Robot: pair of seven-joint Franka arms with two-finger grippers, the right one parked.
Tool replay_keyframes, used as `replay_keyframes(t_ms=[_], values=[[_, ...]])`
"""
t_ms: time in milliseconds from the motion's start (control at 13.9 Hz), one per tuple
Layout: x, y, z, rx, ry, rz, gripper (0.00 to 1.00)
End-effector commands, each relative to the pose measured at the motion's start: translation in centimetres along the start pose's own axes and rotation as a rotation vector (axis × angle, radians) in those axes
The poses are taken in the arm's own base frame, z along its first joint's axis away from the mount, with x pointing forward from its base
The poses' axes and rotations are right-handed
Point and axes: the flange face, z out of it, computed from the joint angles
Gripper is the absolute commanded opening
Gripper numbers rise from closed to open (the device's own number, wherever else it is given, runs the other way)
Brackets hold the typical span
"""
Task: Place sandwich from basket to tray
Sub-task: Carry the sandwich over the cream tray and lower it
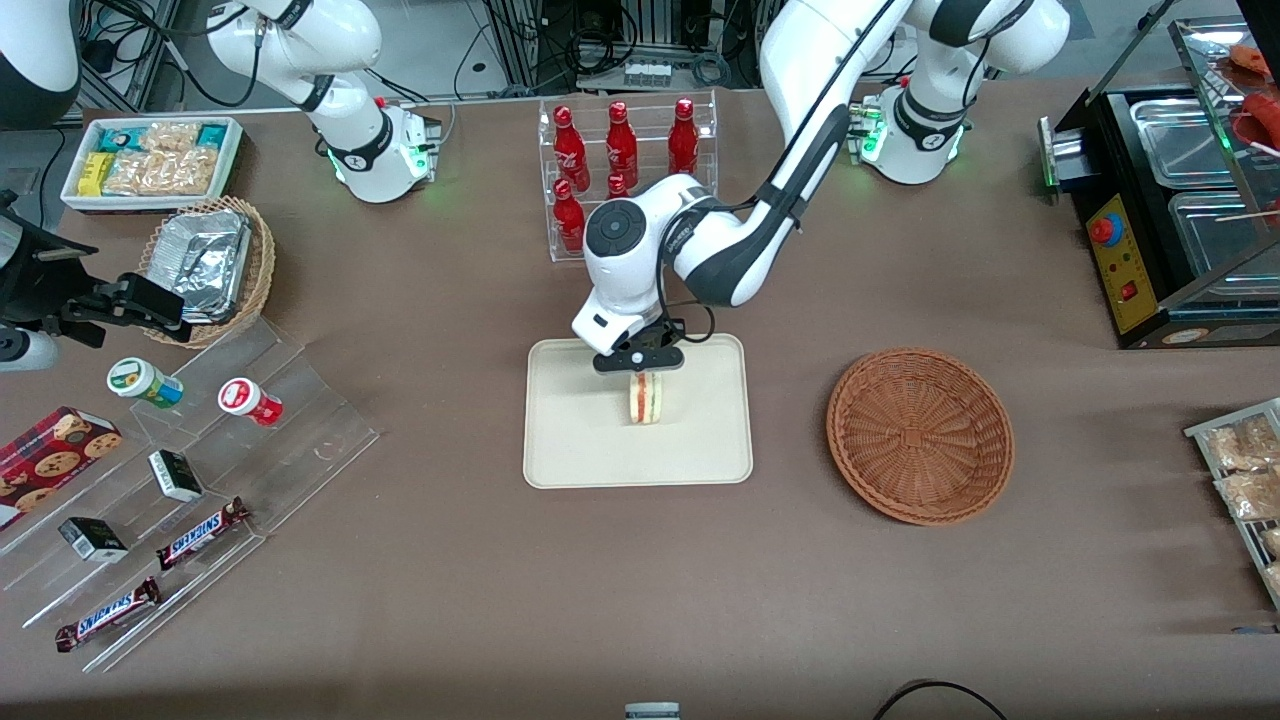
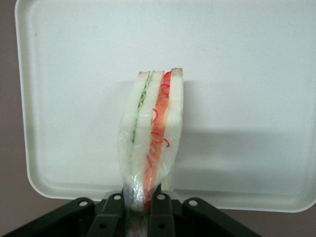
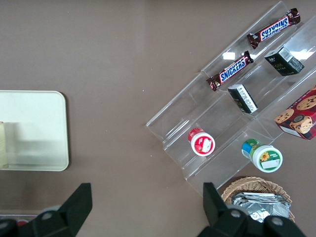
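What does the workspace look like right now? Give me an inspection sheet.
Surface: brown table.
Job's things: sandwich stands on edge over the tray; contact with the tray unclear. Basket holds nothing, toward the working arm's end.
Clutter: red bottles in a clear rack; Snickers bars and cookie box on acrylic steps; foil containers.
End effector: shut on the sandwich, above the tray.
Cables: black cable at the table edge nearest the camera.
Surroundings: black food warmer.

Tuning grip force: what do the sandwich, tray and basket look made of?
Sandwich: soft white bread under clear crinkly film, pinched by the gripper over the tray. Tray: matte cream, smooth with a moulded rim, probably plastic or pulp. Basket: reddish-brown woven wicker, visible weave.
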Motion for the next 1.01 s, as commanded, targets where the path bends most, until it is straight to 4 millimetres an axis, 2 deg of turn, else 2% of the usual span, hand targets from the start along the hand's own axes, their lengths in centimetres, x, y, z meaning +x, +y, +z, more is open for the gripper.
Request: replay_keyframes(t_ms=[0,216,577,649,722,794,866,938], values=[[0.1,1.1,0.4,-0.009,0.028,-0.017,0.00],[0.2,1.0,1.9,0.018,0.048,-0.048,0.00],[0.5,1.5,2.6,-0.001,0.073,-0.086,0.00],[0.5,1.5,2.7,0.000,0.071,-0.087,0.06],[0.5,1.5,2.5,-0.001,0.073,-0.083,0.79],[0.7,1.3,1.9,-0.005,0.076,-0.084,1.00],[1.2,1.1,0.7,-0.015,0.082,-0.096,1.00],[1.3,0.7,-1.9,-0.029,0.094,-0.103,1.00]])
